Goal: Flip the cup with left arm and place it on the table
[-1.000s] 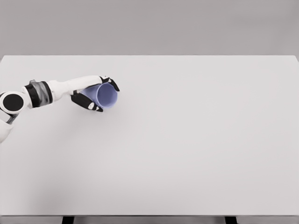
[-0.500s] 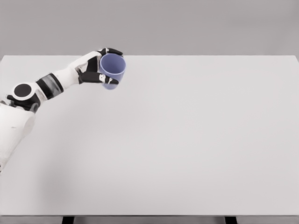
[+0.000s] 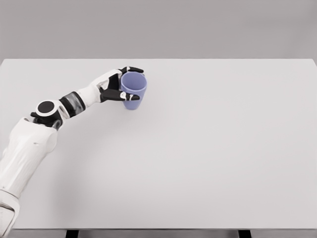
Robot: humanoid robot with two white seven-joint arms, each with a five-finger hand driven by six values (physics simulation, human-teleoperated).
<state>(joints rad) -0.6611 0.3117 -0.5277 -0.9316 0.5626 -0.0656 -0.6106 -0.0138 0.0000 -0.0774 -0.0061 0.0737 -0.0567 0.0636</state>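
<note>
- With its mouth turned upward and its base low, the cup [image 3: 133, 90] looked already flipped, so the step in hand was judged to be the setting-down on the desk [image 3: 208, 148].
- Whether the cup's base touched the desk or hung just above it could not be told from the head view.
- The next move would likely call for easing the cup straight down until it stood flat, then loosening the fingers sideways without tipping it.
- The left hand [image 3: 118, 85] was closed around the cup, holding it from the side nearest the arm.
- One dark finger curled over the rim on the far side of the cup, and another dark finger [image 3: 124, 97] crossed the wall on the side nearest the camera.
- The cup sat at the outer end of the hand, away from the wrist, roughly upright with its open mouth showing.
- The left arm reached out from the lower left edge, elbow bent, forearm stretched toward the far part of the desk.
- No right arm showed anywhere.
</note>
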